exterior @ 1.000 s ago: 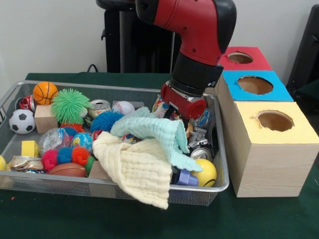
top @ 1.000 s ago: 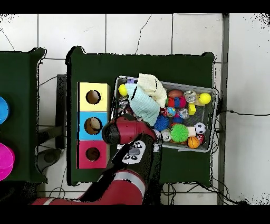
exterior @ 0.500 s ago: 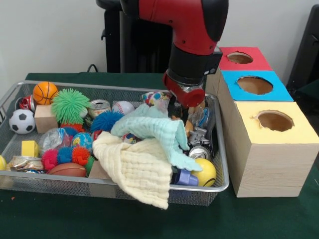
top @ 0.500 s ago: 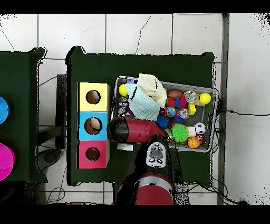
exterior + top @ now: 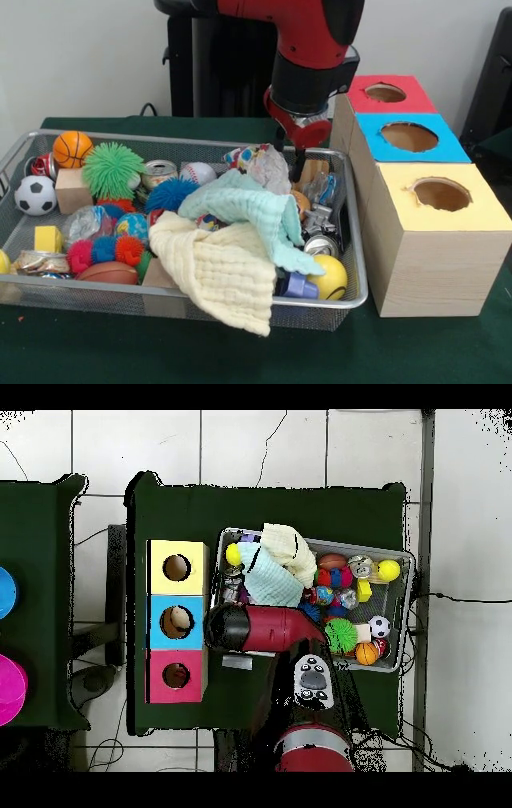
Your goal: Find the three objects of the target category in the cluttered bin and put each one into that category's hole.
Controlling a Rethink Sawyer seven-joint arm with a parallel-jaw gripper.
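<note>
The tool (image 5: 290, 160), open and empty, hangs over the bin's (image 5: 240, 145) far right corner above a crinkled wrapper (image 5: 268, 166): likely light, slippery and crushable, best pinched at a raised fold.

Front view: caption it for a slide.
Red arm's hand hovers over the far right end of a cluttered wire bin, beside three boxes with holes.
</note>
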